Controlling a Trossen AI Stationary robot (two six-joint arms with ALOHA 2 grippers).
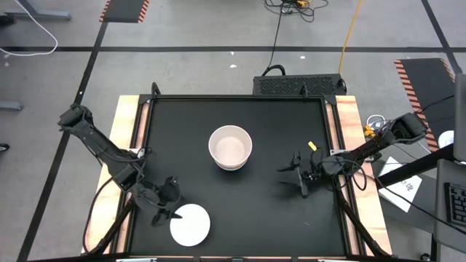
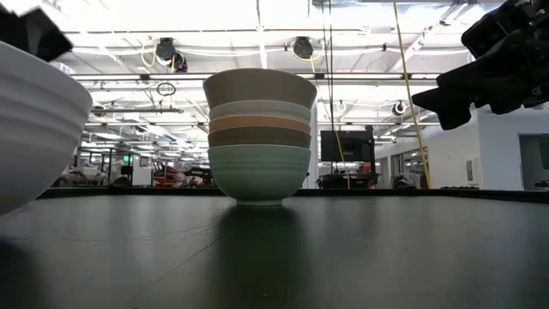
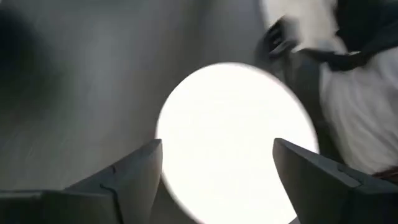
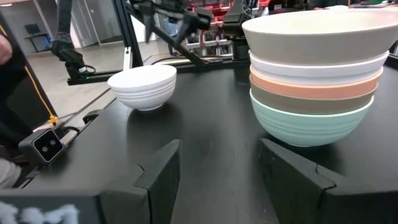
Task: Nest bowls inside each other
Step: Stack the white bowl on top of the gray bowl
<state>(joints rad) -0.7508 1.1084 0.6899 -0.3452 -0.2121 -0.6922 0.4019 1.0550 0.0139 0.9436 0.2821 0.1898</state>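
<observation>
**Me:** Closest to the low camera is a white bowl (image 2: 34,120), looming at the picture's edge, with the left claw only a dark scrap above its rim. Farther back stands the stack of five nested bowls (image 2: 260,137): mint green at the bottom, then olive-grey, salmon-orange, white, and beige-grey on top. The right claw (image 2: 480,81) hangs in the air beside the stack, clear of it.

**Partner:** Does the overhead picture show the same?

**Me:** From above the stack (image 1: 231,147) reads as a single bowl near the middle of the black table (image 1: 240,211); the layers only show from the side. The left claw (image 1: 166,211) sits just beside the lone white bowl (image 1: 191,225) at the near edge. The right claw (image 1: 295,177) is near the stack, not touching.

**Partner:** And the left wrist?

**Me:** Blurred, but the white bowl (image 3: 233,137) fills the picture just ahead of the left claw (image 3: 217,180), whose fingers (image 3: 134,171) are spread to either side of its rim; I can't tell whether they touch it.

**Partner:** Right wrist?

**Me:** Right claw (image 4: 217,171) spread wide and holding nothing, with the stack (image 4: 317,81) just ahead and the white bowl (image 4: 143,86) well beyond, under the left arm. No writing I can read anywhere.
</observation>
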